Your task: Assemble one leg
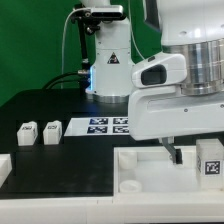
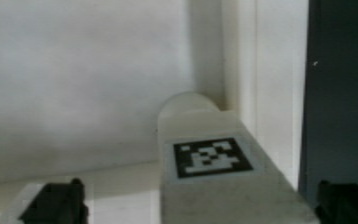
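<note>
I see a black table [image 1: 40,105] backed by a green wall [image 1: 35,40]. On it lies the marker board [image 1: 105,125], flat, with its printed tags facing up. Toward the exterior view's left, two small white legs [image 1: 27,133] stand side by side, near each other but apart, and a white block [image 1: 4,166] sits at that edge. A large white panel [image 1: 145,170] fills the foreground.

The arm hangs over the panel on the exterior view's right, and my hand [image 1: 174,152] points down at it. Just beside it, at the exterior view's right, a leg [image 1: 210,160] stands upright on the panel, its tag facing the camera.

In the wrist view the leg [image 2: 208,150] lies between the two dark fingertips [image 2: 53,200], which sit wide apart and touch nothing; the hand holds nothing.
</note>
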